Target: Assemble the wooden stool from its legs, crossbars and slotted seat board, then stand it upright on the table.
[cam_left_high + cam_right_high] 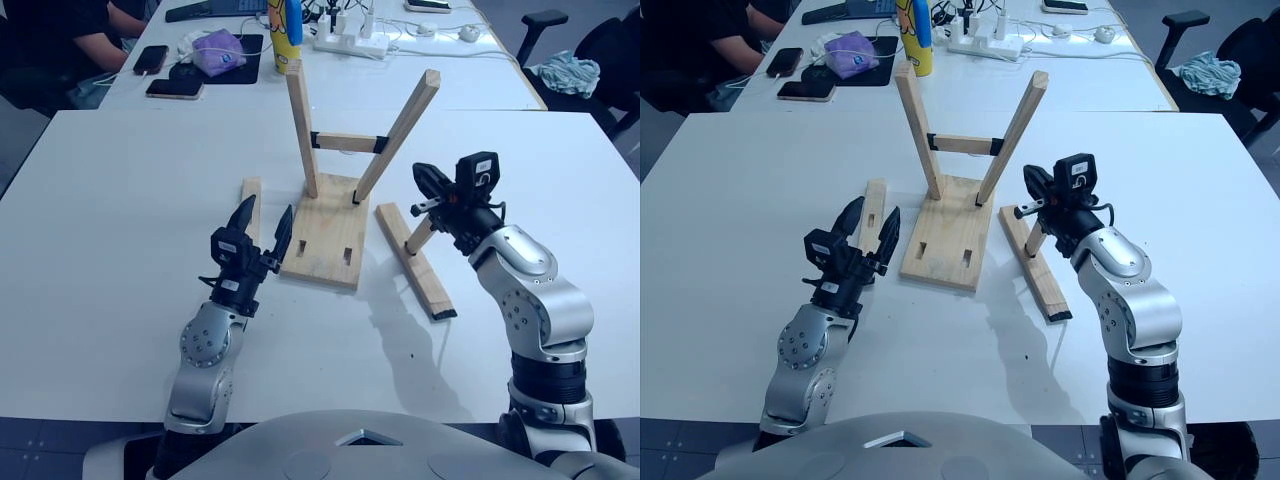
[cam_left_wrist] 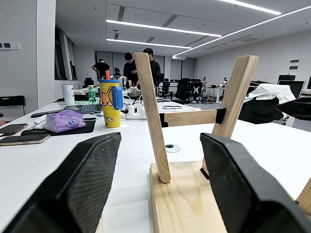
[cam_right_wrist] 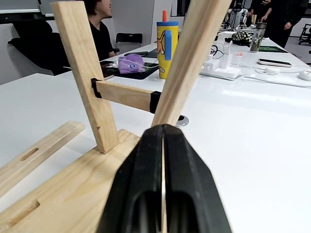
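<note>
The slotted seat board (image 1: 322,243) lies flat mid-table. Two legs (image 1: 302,130) (image 1: 398,130) stand up from its far end, splayed apart and joined by a crossbar (image 1: 348,142). One loose leg (image 1: 250,200) lies left of the board. Another loose leg (image 1: 422,272) lies to its right, with a short crossbar (image 1: 420,237) sticking up from it. My left gripper (image 1: 265,218) hovers open over the board's near left edge, and faces the standing legs (image 2: 151,116) in the left wrist view. My right gripper (image 1: 425,180) is shut with nothing in it, just above the short crossbar, beside the right standing leg (image 3: 189,53).
The table behind holds a yellow bottle (image 1: 287,30), a power strip (image 1: 350,42), phones (image 1: 175,87) and a purple pouch (image 1: 218,50). A chair (image 1: 565,60) stands at the far right. White tabletop (image 1: 120,250) lies bare at the left and near side.
</note>
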{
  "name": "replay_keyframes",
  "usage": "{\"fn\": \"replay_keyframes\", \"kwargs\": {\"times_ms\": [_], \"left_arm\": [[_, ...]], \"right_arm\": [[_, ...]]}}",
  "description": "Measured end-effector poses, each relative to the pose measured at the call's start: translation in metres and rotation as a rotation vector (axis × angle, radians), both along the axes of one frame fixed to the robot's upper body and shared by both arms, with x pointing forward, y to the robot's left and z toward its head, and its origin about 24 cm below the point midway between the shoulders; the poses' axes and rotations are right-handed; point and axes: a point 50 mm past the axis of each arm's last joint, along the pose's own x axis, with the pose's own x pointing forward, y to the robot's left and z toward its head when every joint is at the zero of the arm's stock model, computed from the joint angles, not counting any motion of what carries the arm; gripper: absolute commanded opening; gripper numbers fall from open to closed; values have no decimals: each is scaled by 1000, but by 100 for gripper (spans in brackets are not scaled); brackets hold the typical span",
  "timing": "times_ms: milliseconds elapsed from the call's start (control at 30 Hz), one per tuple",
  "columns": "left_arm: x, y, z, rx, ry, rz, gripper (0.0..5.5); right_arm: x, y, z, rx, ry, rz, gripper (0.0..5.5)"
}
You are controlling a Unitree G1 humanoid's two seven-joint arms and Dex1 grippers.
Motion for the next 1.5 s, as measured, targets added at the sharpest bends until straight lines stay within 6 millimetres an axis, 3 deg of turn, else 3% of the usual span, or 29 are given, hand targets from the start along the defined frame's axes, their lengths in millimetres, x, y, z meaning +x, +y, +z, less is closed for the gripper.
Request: {"fn": "replay_keyframes", "kwargs": {"times_ms": [300,400,500,600,700,733,800,1033,1200,1500], "left_arm": [[0,0,0,-3,-2,8,302],[0,0,0,-7,-2,18,302],[-2,0,-3,-12,13,40,302],[-5,-2,-5,-20,22,62,302],[-9,-5,-6,-26,28,85,302],[-11,-5,-6,-25,29,97,302],[-16,-4,-5,-29,30,115,302],[-35,-9,-7,-42,73,140,302],[-37,-9,-5,-38,77,132,302],[-35,-3,-6,9,84,104,302]], "right_arm": [[6,-3,8,73,-42,-26,2],[13,-15,37,62,-200,-84,2],[17,-49,50,-83,-255,-231,2],[14,-75,37,-186,-185,-304,2],[-4,-90,-9,-255,61,-224,27],[-17,-90,-31,-232,190,-149,46],[-30,-80,-42,-164,294,-38,74],[-37,-71,-23,-154,358,35,164],[-46,-74,-27,-194,469,20,238],[-59,-48,-42,-184,592,145,353]]}}
